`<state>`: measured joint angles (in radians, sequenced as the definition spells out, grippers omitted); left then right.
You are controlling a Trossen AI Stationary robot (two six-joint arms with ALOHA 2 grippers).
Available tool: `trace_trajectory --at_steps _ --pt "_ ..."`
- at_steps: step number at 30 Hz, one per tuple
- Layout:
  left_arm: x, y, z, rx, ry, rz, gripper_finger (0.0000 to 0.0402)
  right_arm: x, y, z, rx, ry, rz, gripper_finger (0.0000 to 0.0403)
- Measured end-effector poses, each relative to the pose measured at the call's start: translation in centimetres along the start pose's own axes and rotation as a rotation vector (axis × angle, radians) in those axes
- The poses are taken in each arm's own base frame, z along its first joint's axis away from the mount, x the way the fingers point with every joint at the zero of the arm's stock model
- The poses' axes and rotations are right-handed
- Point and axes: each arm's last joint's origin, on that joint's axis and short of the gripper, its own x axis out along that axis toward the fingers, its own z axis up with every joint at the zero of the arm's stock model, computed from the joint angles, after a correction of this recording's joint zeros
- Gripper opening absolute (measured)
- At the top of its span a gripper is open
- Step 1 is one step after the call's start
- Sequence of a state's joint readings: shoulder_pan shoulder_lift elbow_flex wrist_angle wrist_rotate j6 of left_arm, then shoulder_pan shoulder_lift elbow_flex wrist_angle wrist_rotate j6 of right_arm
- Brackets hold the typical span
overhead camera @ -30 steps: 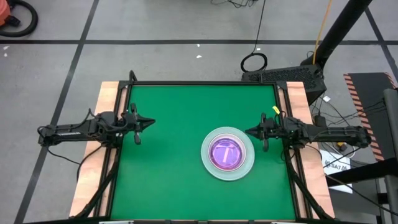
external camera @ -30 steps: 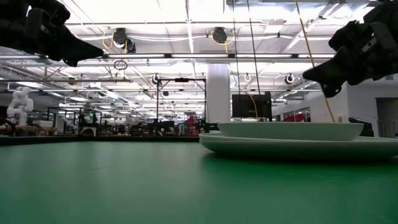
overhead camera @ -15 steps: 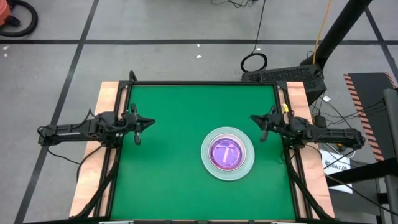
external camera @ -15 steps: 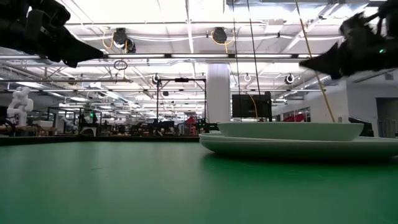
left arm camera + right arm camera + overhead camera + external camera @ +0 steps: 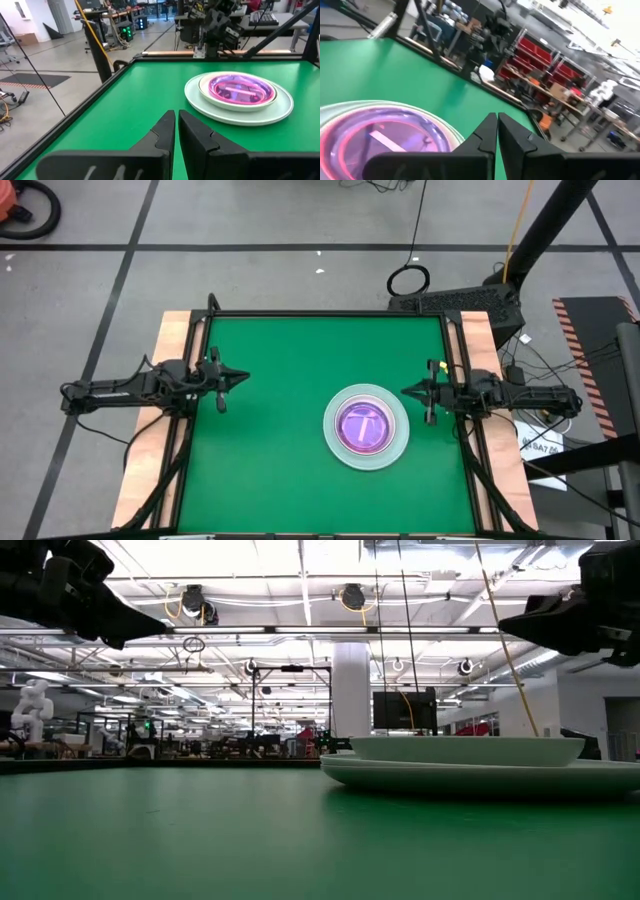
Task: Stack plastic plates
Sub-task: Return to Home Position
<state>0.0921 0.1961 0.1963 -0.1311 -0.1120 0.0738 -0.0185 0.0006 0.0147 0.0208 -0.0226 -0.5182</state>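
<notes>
A stack of plates (image 5: 366,426) sits on the green table, right of centre: a small pink plate (image 5: 364,425) rests inside a pale rimmed plate, which lies on a large pale mint plate (image 5: 333,438). The left wrist view shows the same stack (image 5: 239,95), the low view its edge (image 5: 470,762), the right wrist view its pink top (image 5: 380,136). My left gripper (image 5: 240,377) hovers shut near the table's left edge, far from the stack (image 5: 176,122). My right gripper (image 5: 405,391) hovers shut just right of the stack, above the table (image 5: 497,124).
Bare green mat (image 5: 270,450) spreads left of and in front of the stack. Black rails and wooden boards (image 5: 165,350) frame the table. Beyond the far edge a workshop with benches and cables shows.
My right gripper swung toward the table's far edge and back, ending slightly nearer the right edge than a second ago, and levelled out in the low view. The plates and my left arm stayed still.
</notes>
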Motion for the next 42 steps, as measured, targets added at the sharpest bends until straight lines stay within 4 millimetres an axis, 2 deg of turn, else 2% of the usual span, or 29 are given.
trace_trajectory --at_steps 6,42 --pt "0.02 -0.01 -0.09 0.001 0.010 -0.001 0.0030 0.01 -0.09 0.04 0.042 0.004 -0.020 0.0011" --pt "0.02 -0.01 -0.08 0.001 0.009 -0.001 0.0030 0.01 -0.13 0.08 0.035 0.002 -0.025 0.0011"
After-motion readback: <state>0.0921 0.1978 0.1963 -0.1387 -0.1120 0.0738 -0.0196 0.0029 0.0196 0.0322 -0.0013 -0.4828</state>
